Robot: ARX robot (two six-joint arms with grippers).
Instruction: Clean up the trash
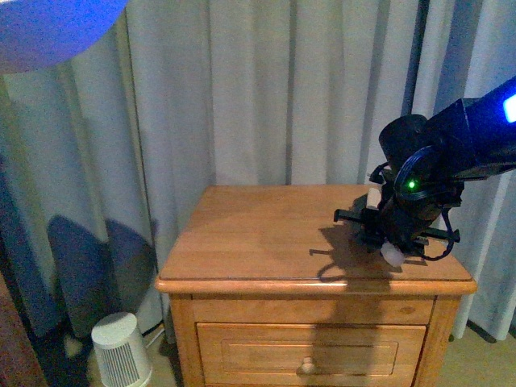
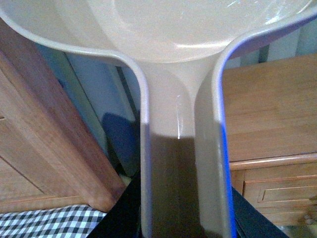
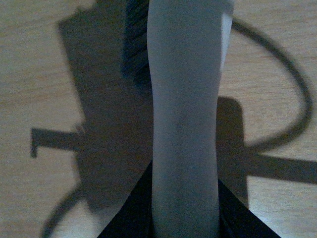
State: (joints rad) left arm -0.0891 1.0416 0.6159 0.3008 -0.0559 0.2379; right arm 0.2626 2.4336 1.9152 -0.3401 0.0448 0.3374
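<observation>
**Wood table, brush at its right side**

Wood is what the small table (image 1: pixel 266 234) is made of. It has a drawer (image 1: pixel 310 347) in front. A grey curtain (image 1: pixel 282 89) hangs close behind it and on both sides. A small white fan (image 1: pixel 121 351) stands on the floor by the table's left side. A blurry blue shape (image 1: pixel 48 28) fills the top left corner of the front view, and I cannot tell what it is.

The right pincer (image 1: pixel 395 230) hangs low over the right part of the table top. It is closed tight on the pale handle of a brush (image 3: pixel 185 124). Dark bristles (image 3: pixel 136 34) show at the far end, close to the wood. The arm's shadow lies on the table beside it.

The left pincer (image 2: pixel 185 218) is closed on the handle of a cream pan (image 2: pixel 198 29). The pan is up in the air, off to the left of the table. A wood cupboard (image 2: pixel 39 148) and a checked cloth (image 2: pixel 44 223) are near it.

The brush is near the table's front and right edges. The left and middle of the top show bare wood.
</observation>
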